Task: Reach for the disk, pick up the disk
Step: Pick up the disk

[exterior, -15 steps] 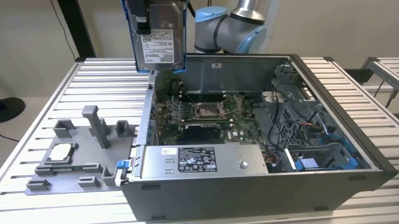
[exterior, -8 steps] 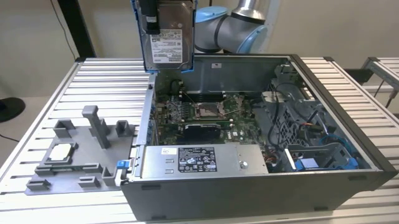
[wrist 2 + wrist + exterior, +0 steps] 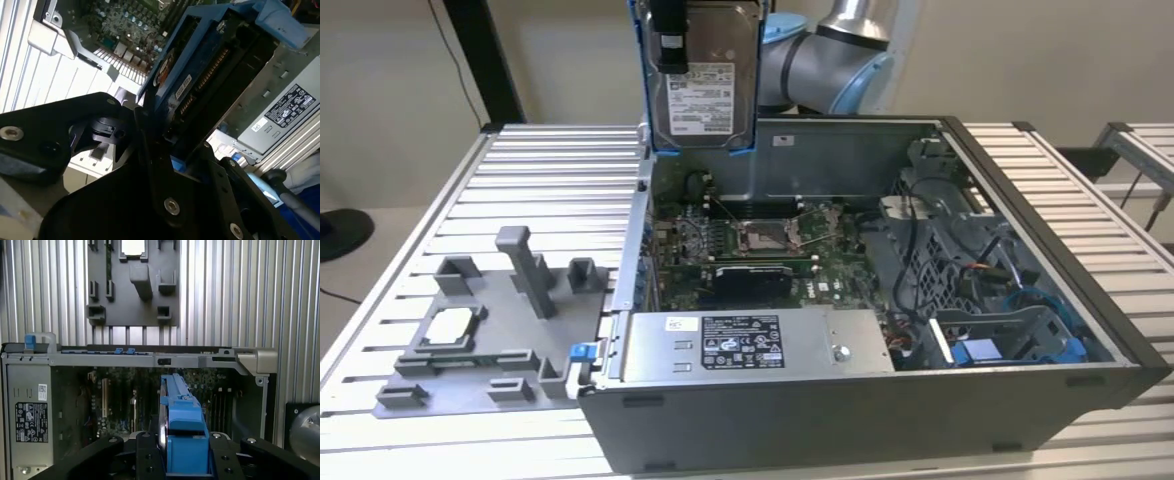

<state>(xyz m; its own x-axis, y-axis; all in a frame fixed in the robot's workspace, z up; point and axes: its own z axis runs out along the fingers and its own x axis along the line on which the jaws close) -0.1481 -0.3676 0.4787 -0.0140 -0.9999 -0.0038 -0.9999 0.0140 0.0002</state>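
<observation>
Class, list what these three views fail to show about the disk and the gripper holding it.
- Exterior view: the disk's upper end is cut off by the picture's top edge.
- First wrist view: the disk is edge-on, so its label is hidden. The gripper covers its near end.
- Second wrist view: the gripper's dark body hides the disk's near end.

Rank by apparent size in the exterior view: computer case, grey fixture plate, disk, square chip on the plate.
1. computer case
2. grey fixture plate
3. disk, held up above the case and cut off by the picture's top edge, so its rank against the plate is unsure
4. square chip
</observation>
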